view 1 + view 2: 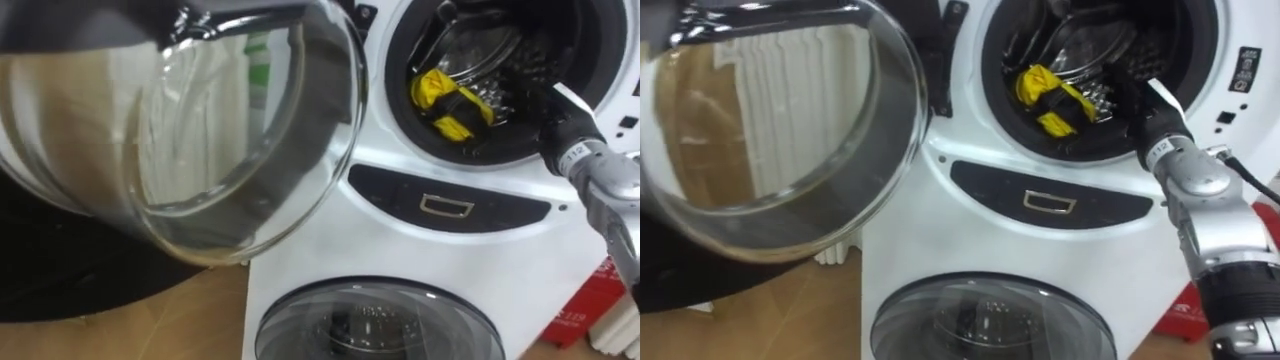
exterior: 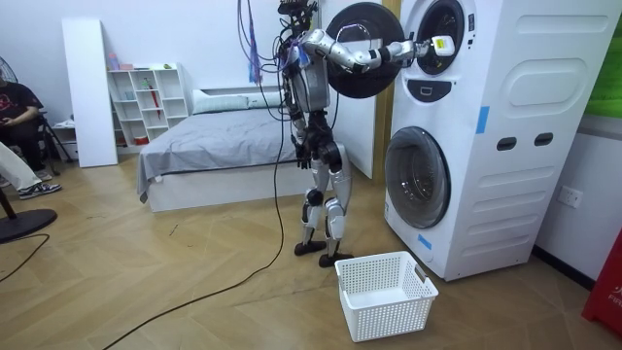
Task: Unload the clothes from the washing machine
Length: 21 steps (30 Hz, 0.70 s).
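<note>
Right hand reaches inside the upper drum of the washing machine; its finger state cannot be told. The yellow garment lies just beside the hand at 9 o'clock. The open glass door hangs farther out toward 9 o'clock.

Crumpled yellow cloth inside the open upper drum of the washing machine

Yellow crumpled cloth lies in upper drum of white stacked washing machine. Round glass door hangs open on the robot's left of the drum. Right hand is inside the drum, beside the cloth. White plastic lattice basket on floor before machine.
</note>
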Motion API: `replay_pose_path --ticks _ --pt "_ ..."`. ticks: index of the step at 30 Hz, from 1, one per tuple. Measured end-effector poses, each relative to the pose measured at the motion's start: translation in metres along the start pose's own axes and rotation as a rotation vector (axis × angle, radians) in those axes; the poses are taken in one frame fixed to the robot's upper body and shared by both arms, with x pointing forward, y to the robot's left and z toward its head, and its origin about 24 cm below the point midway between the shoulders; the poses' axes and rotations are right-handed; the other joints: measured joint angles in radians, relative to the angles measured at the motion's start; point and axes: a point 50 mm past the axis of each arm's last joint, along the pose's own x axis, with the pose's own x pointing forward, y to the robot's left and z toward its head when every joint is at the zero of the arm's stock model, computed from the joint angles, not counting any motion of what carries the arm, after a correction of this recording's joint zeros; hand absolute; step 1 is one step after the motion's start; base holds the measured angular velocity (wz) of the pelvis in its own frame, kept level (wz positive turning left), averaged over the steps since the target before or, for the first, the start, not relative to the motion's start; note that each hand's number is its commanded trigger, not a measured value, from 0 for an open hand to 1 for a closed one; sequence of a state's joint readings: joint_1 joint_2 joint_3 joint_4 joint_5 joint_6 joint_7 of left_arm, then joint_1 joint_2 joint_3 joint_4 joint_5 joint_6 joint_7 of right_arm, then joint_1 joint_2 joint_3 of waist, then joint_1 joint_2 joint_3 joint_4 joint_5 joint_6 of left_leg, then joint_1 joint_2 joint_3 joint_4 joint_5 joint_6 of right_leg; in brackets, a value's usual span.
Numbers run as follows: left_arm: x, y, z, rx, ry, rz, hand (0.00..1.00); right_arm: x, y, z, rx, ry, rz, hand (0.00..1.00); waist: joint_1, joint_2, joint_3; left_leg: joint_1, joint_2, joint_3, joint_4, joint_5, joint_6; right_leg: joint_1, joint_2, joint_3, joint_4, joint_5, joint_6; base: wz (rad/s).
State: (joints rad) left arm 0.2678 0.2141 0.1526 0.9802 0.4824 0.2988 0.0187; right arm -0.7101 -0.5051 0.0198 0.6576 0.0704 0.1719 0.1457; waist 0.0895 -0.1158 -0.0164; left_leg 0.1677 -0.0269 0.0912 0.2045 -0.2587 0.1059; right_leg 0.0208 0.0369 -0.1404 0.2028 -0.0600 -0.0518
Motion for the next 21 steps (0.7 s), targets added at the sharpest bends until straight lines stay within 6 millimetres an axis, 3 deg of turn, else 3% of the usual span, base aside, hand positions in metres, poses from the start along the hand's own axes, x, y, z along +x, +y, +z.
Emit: replay_pose_path --ticks 8,16,18,21 --pt "0.001 0.001 0.006 0.001 -0.014 -0.009 0.00 0.002 0.002 0.008 -0.100 -0.004 0.039 0.00 0.004 0.001 0.0052 -0.002 -0.001 0.004 -0.001 0.000 0.000 -0.005 0.000 0.001 0.002 0.000 0.000 -0.02" --pt "0.001 0.004 0.017 0.025 -0.047 -0.029 0.00 0.008 0.009 0.034 -0.310 -0.032 0.037 0.00 0.015 0.001 0.0066 -0.028 -0.001 0.014 -0.004 0.002 -0.002 -0.044 0.004 0.013 0.016 -0.001 -0.005 -0.06" --pt "0.001 0.007 0.018 0.037 -0.055 -0.021 0.00 0.008 0.007 0.046 -0.336 -0.061 0.032 0.00 0.023 -0.005 0.0055 -0.034 0.001 0.011 -0.008 0.004 -0.004 -0.051 0.008 0.013 0.013 -0.003 -0.007 0.00" --pt "0.001 0.008 0.014 0.040 -0.047 -0.017 0.00 0.007 0.007 0.047 -0.372 -0.059 0.050 0.00 0.023 -0.013 0.0054 -0.031 0.005 0.012 -0.017 0.005 -0.006 -0.048 0.016 0.025 0.001 -0.002 -0.009 -0.10"
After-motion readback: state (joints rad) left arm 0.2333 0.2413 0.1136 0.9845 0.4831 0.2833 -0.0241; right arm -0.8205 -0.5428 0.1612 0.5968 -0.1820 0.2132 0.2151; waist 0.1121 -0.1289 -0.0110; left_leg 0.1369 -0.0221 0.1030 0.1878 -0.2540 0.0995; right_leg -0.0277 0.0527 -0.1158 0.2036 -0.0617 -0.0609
